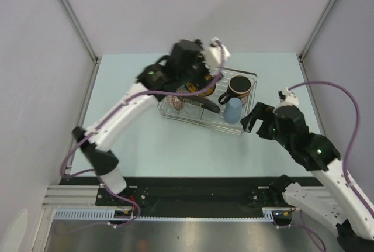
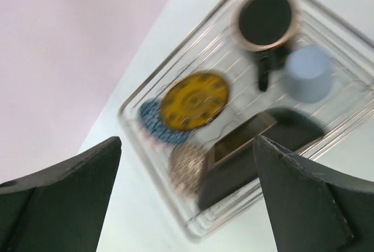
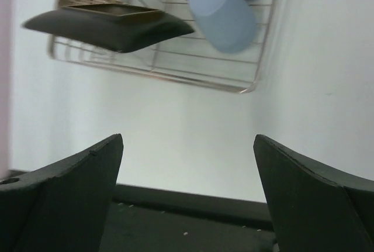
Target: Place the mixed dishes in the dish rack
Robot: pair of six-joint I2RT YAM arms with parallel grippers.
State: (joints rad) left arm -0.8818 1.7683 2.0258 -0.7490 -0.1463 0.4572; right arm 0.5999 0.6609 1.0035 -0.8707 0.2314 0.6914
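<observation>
Left tool point(image 2: 186, 140) above dish rack point(image 2: 346, 97).

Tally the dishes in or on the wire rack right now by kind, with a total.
Mugs: 1, black mug
Cups: 1, small light-blue cup
Plates: 2, dark square plate, yellow round patterned plate
Bowls: 2, blue patterned bowl, pinkish-brown patterned bowl
Total: 6, all on the silver wire dish rack

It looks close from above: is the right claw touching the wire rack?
Apart. The right wrist view shows the right claw open, with bare table between its fingers and the wire rack.
</observation>
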